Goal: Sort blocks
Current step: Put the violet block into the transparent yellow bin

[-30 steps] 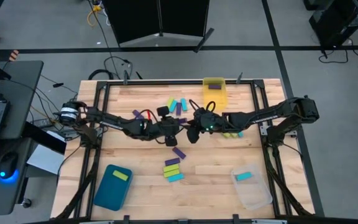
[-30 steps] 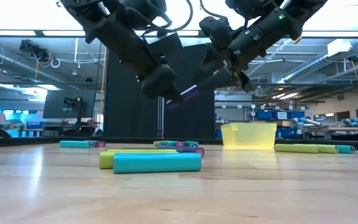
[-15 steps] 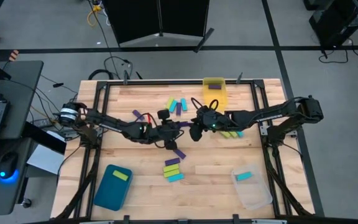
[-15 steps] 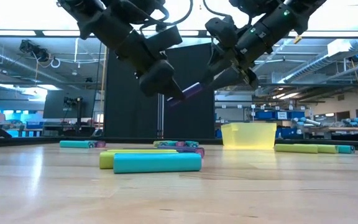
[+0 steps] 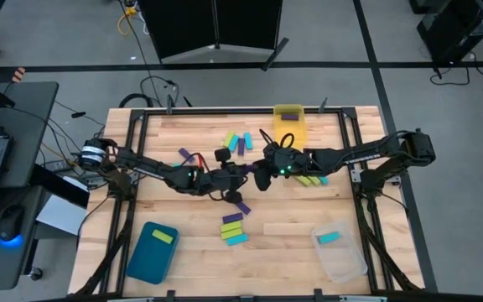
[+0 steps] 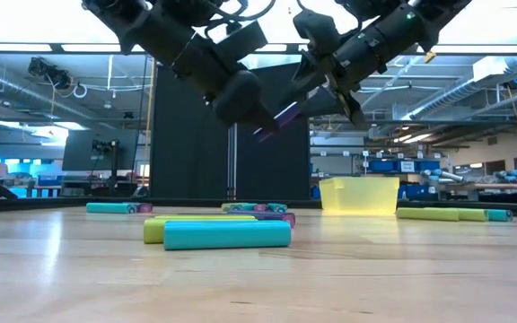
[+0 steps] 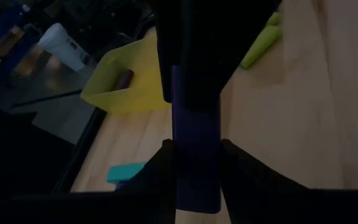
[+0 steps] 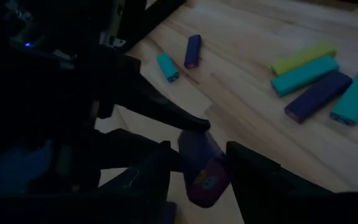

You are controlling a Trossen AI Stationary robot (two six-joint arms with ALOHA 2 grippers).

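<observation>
no brand or readable writing shows anywhere; the nearest thing to a label is a small pale mark on the end of the purple block (image 8: 202, 167) in the right wrist view, too dim to make out.

both grippers meet above the middle of the table (image 5: 183, 243), clear of the wood. the left gripper (image 6: 260, 121) pinches the purple block between its two fingers (image 7: 160, 163), the bar running lengthwise out past the tips and tilted upward toward the other arm (the low view shows it slanting up in the air). the right gripper (image 6: 328, 82) has its jaws spread on either side of the block's far end; its fingers (image 8: 253, 171) flank the bar, and whether they touch it i cannot tell.

the other blocks lie loose on the table: a small cluster (image 5: 238, 141) of green, cyan and purple ones beside the yellow bin (image 5: 289, 124), a lone purple one (image 5: 188, 156) near the left arm, green and cyan ones (image 5: 313, 179) under the right arm, and a stack-like group (image 5: 232, 228) of purple, green and cyan nearer the front. one purple bar (image 5: 288, 117) rests inside the yellow bin, a green one (image 5: 163, 237) on the teal bin (image 5: 147, 257), a cyan one (image 5: 329, 238) in the clear bin (image 5: 344, 263).
</observation>
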